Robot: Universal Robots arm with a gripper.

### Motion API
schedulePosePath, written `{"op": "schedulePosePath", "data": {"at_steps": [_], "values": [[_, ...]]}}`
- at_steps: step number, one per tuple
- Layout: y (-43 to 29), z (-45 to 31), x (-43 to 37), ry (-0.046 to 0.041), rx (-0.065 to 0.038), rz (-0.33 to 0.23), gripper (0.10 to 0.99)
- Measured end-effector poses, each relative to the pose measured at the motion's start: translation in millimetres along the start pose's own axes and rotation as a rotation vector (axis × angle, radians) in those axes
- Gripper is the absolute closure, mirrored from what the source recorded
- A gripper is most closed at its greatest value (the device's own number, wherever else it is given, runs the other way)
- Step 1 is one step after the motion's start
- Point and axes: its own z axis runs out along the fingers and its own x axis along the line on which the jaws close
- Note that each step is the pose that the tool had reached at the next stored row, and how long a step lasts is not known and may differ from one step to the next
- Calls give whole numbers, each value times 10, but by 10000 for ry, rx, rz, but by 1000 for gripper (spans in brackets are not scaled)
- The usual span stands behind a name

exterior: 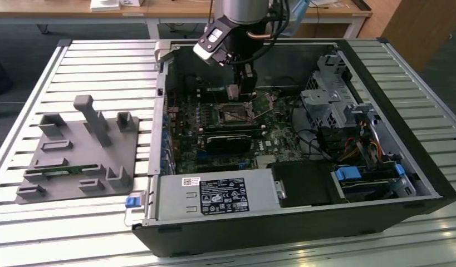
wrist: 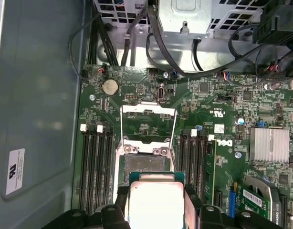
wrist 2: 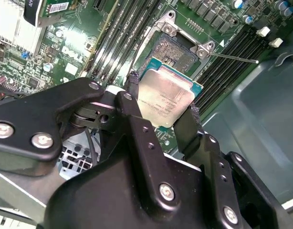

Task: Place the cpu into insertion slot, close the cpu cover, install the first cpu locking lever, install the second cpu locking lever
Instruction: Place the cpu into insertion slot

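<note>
My gripper (wrist 2: 163,100) is shut on the cpu (wrist 2: 166,95), a pale square chip clamped by its two opposite edges between the black fingers (wrist 2: 192,124). The chip hangs above the motherboard, just beside the insertion slot (wrist 2: 177,50), whose dark centre lies uncovered. In the first wrist view the cpu (wrist: 156,202) overlaps one edge of the insertion slot (wrist: 146,164). The cpu cover (wrist: 149,109), a thin silver frame, is swung open beyond the slot. From the exterior view, the gripper (exterior: 246,92) hangs inside the open computer case over the insertion slot (exterior: 234,113).
Black memory slots (wrist: 96,167) flank the socket on both sides. A thin locking lever (wrist 2: 232,58) juts out beside the slot. A black card (exterior: 229,139), cable bundles (wrist: 161,43) and a drive cage (exterior: 328,100) crowd the case. A grey fixture plate (exterior: 79,156) lies on the slatted table.
</note>
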Motion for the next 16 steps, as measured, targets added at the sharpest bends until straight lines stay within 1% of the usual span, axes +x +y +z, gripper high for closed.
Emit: {"op": "schedulePosePath", "data": {"at_steps": [10, 16], "values": [[-3, 102, 16, 1, 7, 0, 545], [-4, 194, 41, -1, 14, -1, 545]]}}
